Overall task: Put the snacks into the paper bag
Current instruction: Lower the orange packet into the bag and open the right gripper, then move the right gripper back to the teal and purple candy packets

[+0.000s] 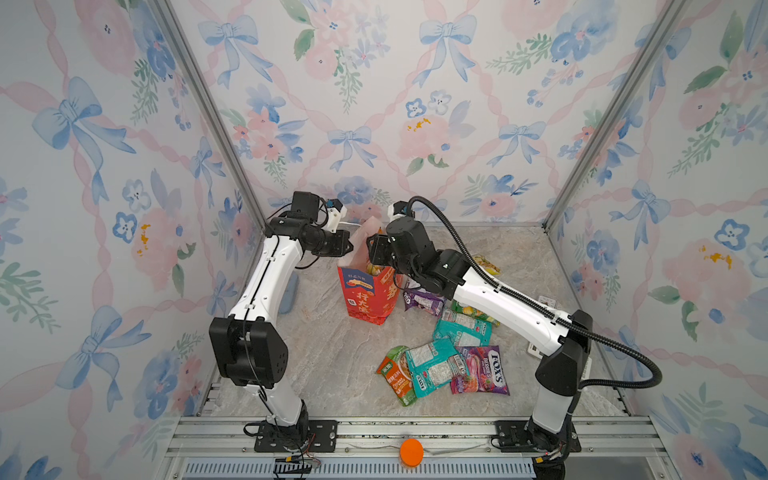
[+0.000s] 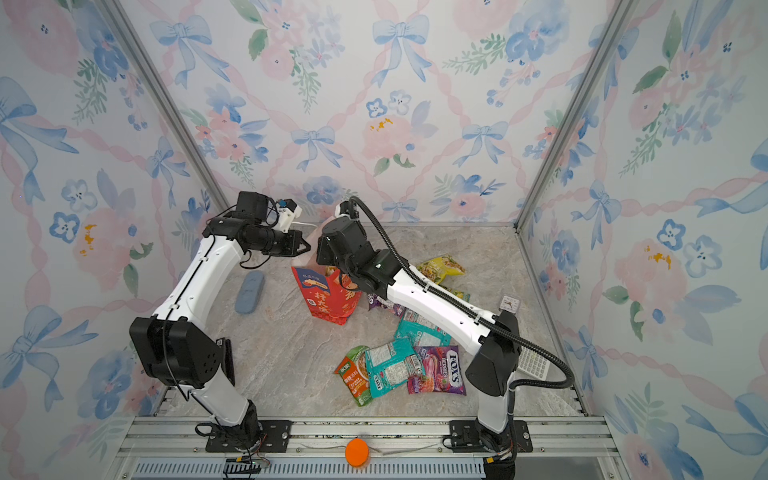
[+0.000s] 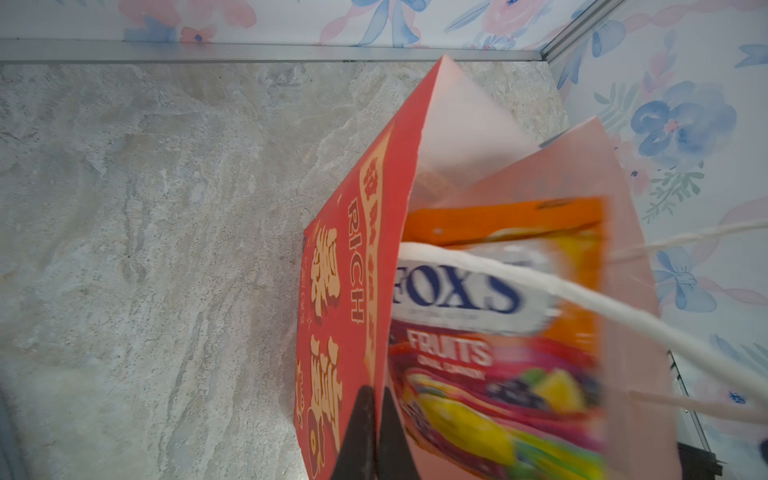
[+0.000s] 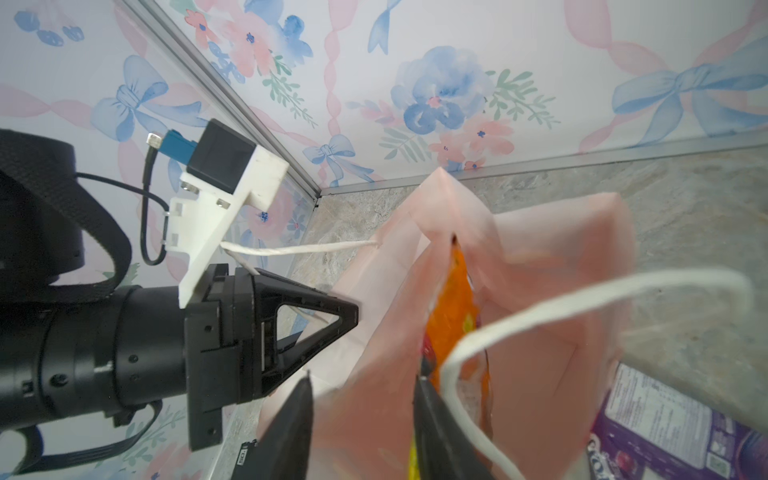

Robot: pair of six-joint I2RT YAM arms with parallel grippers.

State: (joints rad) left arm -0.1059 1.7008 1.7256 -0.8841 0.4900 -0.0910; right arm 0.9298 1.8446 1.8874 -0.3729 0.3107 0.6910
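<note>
**One packet in the bag, plenty left, and that cord handle worries me**

Closest to the front edge of the worktop [image 1: 332, 365] is a heap of snacks: a green packet [image 1: 397, 376], a teal packet [image 1: 434, 365] and a purple FOX'S Berries packet [image 1: 482, 370], all overlapping. A bit further back, a second teal packet [image 1: 461, 330] and a small purple packet [image 1: 424, 301] lie partly under the right arm [image 1: 498, 307], the purple one just beside the paper bag [image 1: 368, 295].

The bag stands upright mid-worktop. The left jaws are pressed together on one wall at the rim, holding the mouth open. The right jaws sit over the mouth, spread apart. An orange FOX'S Fruits packet [image 3: 498, 324] is inside the bag, standing on edge. I can't tell if it touches the right jaws. Farthest back lies a yellow packet [image 2: 440, 266].

My guesses at what could go wrong:
- **Snagged handle:** a white cord handle [image 4: 582, 291] loops right beside the right jaws. Pulling out could hook it and drag or tip the bag.
- **Weak left grip:** it's only on thin paper, so a tug might tear it or slip it free.
- **Wedged packet:** the orange one could jam upright and crowd the packets to come.
</note>
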